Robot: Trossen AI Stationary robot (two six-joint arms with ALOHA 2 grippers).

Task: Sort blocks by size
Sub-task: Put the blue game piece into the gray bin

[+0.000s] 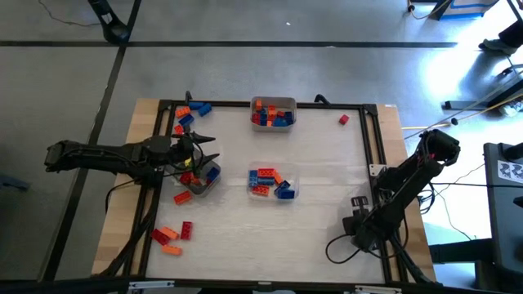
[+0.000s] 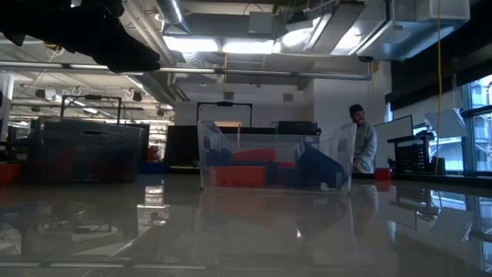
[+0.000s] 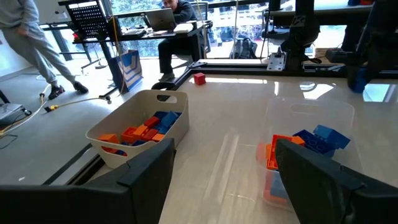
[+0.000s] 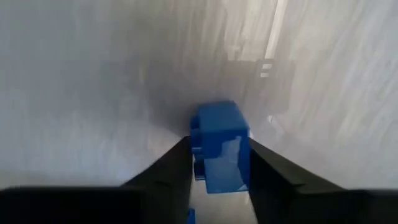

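My right gripper (image 4: 214, 165) is squeezed on a blue block (image 4: 219, 146), low over the bench (image 1: 327, 212) near its right edge. My left gripper (image 1: 196, 157) is open wide, above a clear tray (image 1: 214, 173) on the left side. More blocks (image 1: 171, 235) lie loose on the bench. Others fill the white bin (image 3: 143, 127).

Both arms, the left arm (image 1: 106, 155) and the right arm (image 1: 404, 192), are dark and jointed, trailing black cables, each ending in two flat black fingers (image 3: 146, 171).
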